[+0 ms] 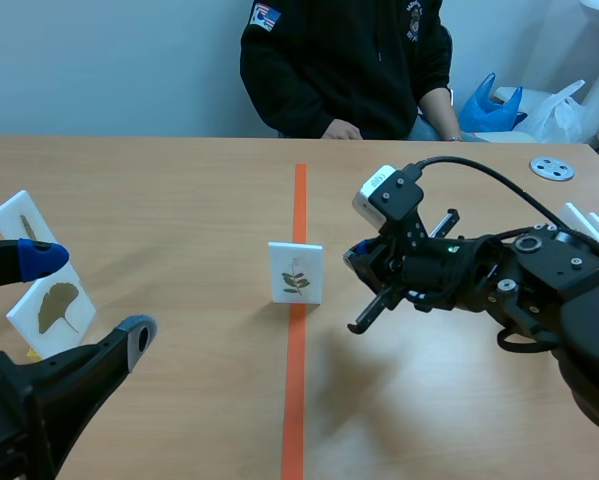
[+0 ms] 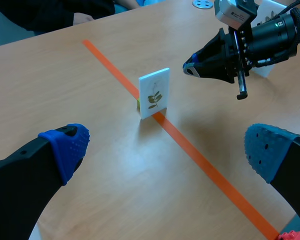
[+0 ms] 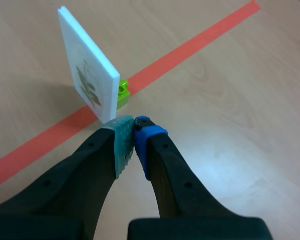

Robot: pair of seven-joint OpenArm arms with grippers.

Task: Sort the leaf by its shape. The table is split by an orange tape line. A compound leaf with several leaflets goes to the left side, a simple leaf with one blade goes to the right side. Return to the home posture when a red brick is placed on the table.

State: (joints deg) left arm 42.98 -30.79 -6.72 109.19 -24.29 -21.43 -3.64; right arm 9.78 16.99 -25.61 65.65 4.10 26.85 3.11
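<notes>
Right beside the leaf card (image 1: 295, 272), the right gripper (image 3: 134, 125) has its fingers squeezed together on nothing, so I think it must open before grabbing the card.

Upright card (image 3: 87, 70) close before right tool (image 3: 134, 125)

The wooden table (image 1: 179, 200) carries an orange tape line (image 1: 297, 400) — on it stands a leaf card (image 1: 295, 272), a green brick (image 3: 122, 93) at its foot; a ginkgo card (image 1: 51, 310) far left, a grey disc (image 1: 552, 169) far right.
</notes>
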